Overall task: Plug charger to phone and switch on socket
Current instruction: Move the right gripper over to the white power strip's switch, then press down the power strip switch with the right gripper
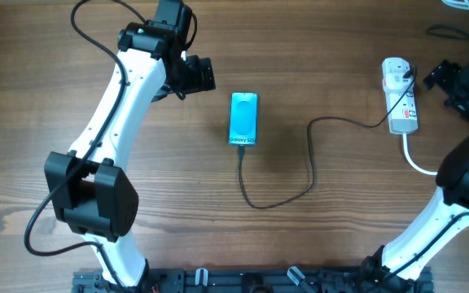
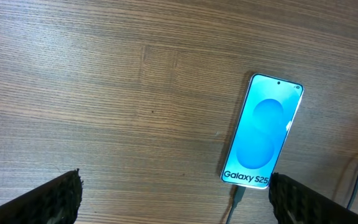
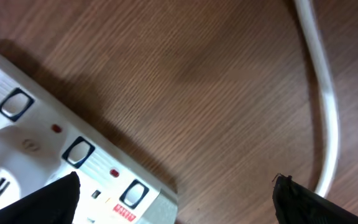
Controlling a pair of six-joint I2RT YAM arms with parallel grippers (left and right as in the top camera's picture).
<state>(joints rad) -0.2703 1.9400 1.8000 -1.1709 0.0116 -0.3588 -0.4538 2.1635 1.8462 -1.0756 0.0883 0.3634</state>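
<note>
Overhead view: the socket lies at the far right of the table, long axis running near to far. A white adapter sits plugged into its far end. The charger leaves that adapter, runs left, drops toward the near edge, loops round and climbs to the bottom edge of the phone. A white cord leaves the socket's near end and curves right.

The left gripper hangs just left of the phone's far end, apart from it, with its jaws spread wide and nothing between them. In the left wrist view the phone's near end and the charger's tip show between its fingertips, by the right one, and the rest of the phone is up and to the right. The right gripper hangs just right of the socket's far end, jaws also wide, gripping nothing. In the right wrist view one finger overlaps the socket in the frame, and I cannot tell whether they touch.

The phone lies flat near the table's middle, screen up and lit blue-turquoise, with "Galaxy S25" on the end nearest the robot. The charger's tip meets that end and looks seated. The socket shows rocker switches with red dots beside them; I cannot tell their position.
</note>
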